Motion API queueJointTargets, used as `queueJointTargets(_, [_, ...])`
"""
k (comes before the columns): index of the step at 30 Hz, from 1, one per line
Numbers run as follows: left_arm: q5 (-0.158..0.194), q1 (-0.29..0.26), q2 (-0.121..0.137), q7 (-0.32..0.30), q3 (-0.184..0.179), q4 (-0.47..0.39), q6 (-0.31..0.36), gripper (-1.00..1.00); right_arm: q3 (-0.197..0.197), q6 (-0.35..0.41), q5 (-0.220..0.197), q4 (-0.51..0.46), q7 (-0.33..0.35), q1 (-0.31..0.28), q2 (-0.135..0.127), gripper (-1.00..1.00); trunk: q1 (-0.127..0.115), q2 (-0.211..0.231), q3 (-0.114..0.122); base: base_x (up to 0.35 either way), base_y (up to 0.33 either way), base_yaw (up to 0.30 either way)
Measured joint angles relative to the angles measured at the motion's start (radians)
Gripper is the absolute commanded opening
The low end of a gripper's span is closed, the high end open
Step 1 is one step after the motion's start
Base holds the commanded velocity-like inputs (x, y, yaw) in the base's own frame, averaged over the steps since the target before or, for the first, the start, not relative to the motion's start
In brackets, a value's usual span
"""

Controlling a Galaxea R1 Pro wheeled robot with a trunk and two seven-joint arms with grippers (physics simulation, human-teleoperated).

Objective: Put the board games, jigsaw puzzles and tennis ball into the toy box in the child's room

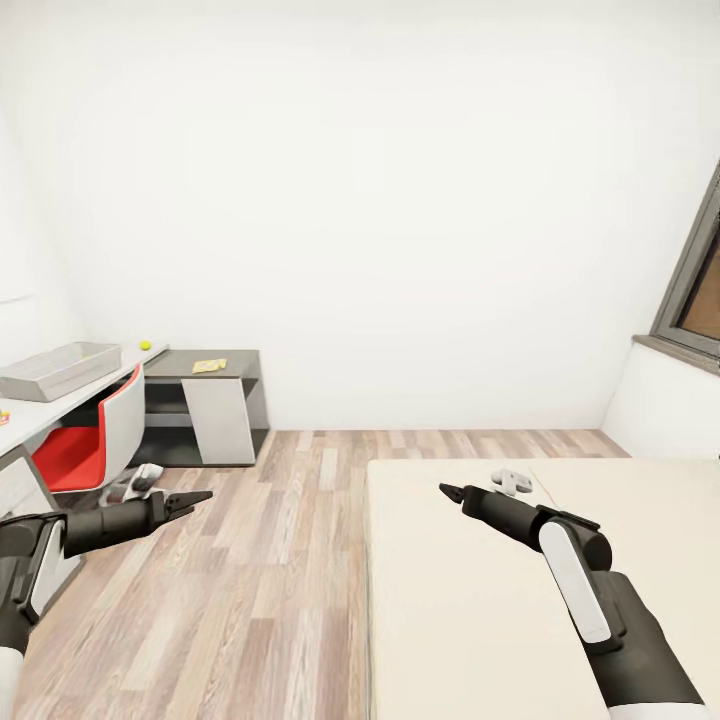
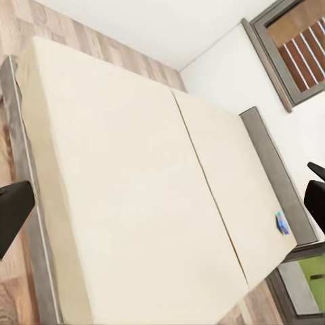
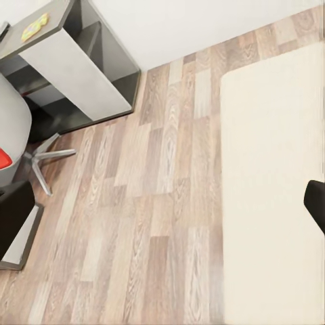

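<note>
Chair (image 1: pixel 85 440) sitting at table (image 1: pixel 30 412) left | grippers (image 1: pixel 190 499) (image 1: pixel 452 492) looking wide open, empty | blue box (image 2: pixel 282 223) showing by headboard (image 2: pixel 274 169), left wrist

Both arms reach forward at about the same height, well apart, elbows bent. The left tool (image 1: pixel 200 496) points ahead and toward the right, its thin dark fingers spread wide apart, holding nothing. The right tool (image 1: pixel 447 490) points ahead and leftward, fingers likewise wide apart and empty
</note>
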Motion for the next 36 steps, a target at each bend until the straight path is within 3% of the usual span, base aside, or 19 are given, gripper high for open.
queueJointTargets(36, [0.0,0.0,0.0,0.0,0.0,0.0,0.0,1.0,0.0,0.001,0.001,0.0,0.001,0.0,-0.001,1.0,0.0,0.0,0.0,0.0,-0.217,0.0])
